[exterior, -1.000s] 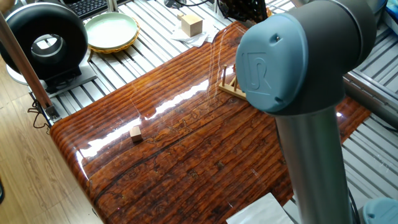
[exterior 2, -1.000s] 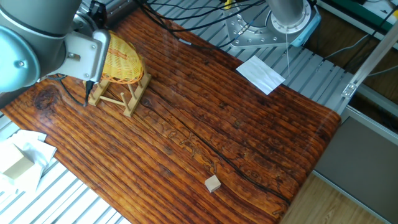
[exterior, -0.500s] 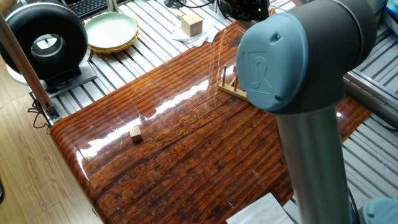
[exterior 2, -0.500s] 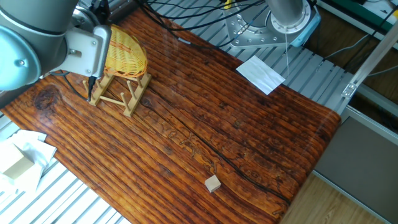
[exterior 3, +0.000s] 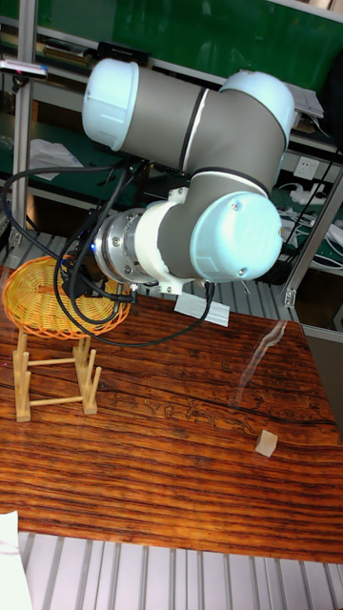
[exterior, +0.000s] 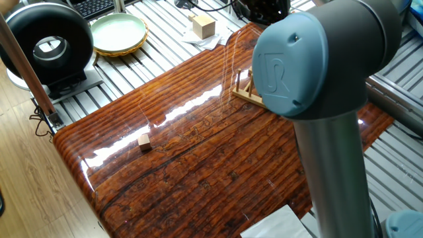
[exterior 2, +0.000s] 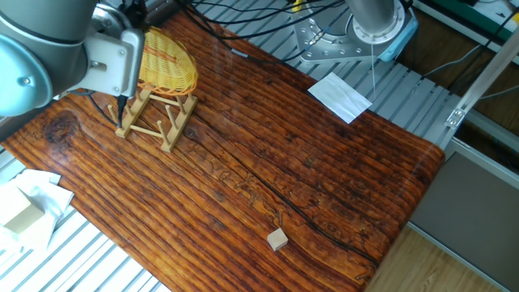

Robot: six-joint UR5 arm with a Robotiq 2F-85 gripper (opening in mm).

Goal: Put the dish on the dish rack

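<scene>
One fixed view is filled on much of its right side by the robot's big grey-and-blue elbow joint, which blocks the working end of the arm. Only a corner of the dish rack (exterior: 246, 90) shows beside that joint, standing on the glossy wooden table (exterior: 192, 158). Neither the gripper nor the dish can be seen here. Away from the work, a pale green plate (exterior: 118, 32) sits off the table's far end and a small wooden cube (exterior: 144, 141) lies on the tabletop.

The other fixed view shows more. The dish (exterior 2: 166, 65), a yellow wicker basket, is at the wrist end of the arm, tilted and lifted so that it sits at or just over the tops of the rack's pegs. The rack (exterior 2: 154, 119) is directly below it. The gripper itself is hidden behind the wrist housing, so I cannot tell whether its fingers are clamped on the dish or let go, though the dish's raised pose suggests it is being carried.

Tall fixed view, side on: the dish (exterior 3: 59, 294) lies nearly flat beside the wrist, over the rack (exterior 3: 53, 375), with its underside close to or on the peg tips; I cannot tell which. The fingers are hidden here too.

My reading is that the placing step is under way. The next move calls for tipping the dish more upright and lowering it between the pegs before letting go.
</scene>
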